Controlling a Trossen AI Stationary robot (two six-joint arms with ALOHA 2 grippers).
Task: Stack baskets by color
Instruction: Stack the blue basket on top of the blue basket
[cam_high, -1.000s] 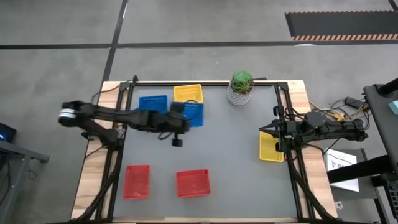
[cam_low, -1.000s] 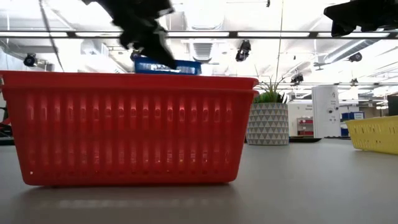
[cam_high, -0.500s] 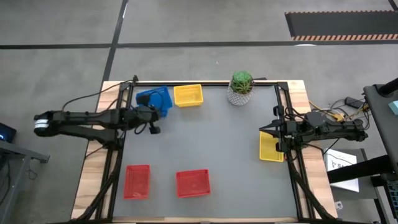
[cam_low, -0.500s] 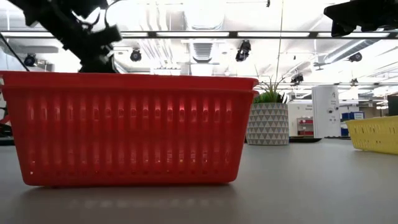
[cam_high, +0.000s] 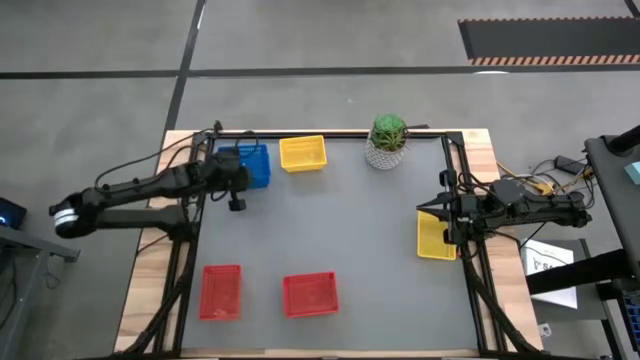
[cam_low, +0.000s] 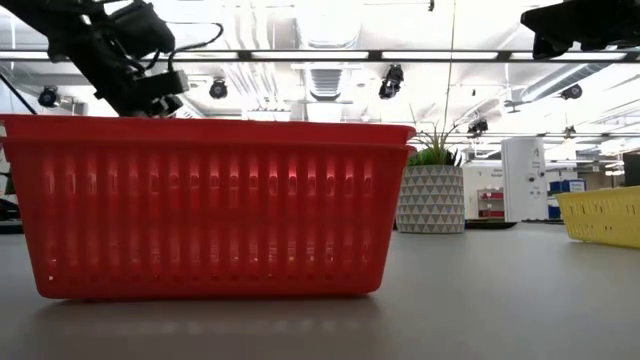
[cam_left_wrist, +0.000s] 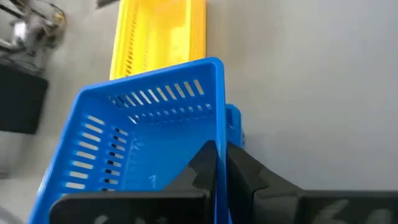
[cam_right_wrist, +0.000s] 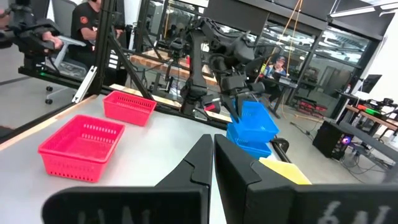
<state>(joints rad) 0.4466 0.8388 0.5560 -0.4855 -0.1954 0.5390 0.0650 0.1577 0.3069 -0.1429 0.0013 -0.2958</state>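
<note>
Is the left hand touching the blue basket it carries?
Touching. In the left wrist view, the left hand has its two fingers closed on the wall of the tilted blue basket, pinching the rim between them.

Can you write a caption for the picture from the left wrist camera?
The left hand, shut on the wall of a tilted blue basket, holds it over another blue basket, near a yellow basket.

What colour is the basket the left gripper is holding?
Blue. The left gripper is pinching the basket by its wall, clearest in the left wrist view.
</note>
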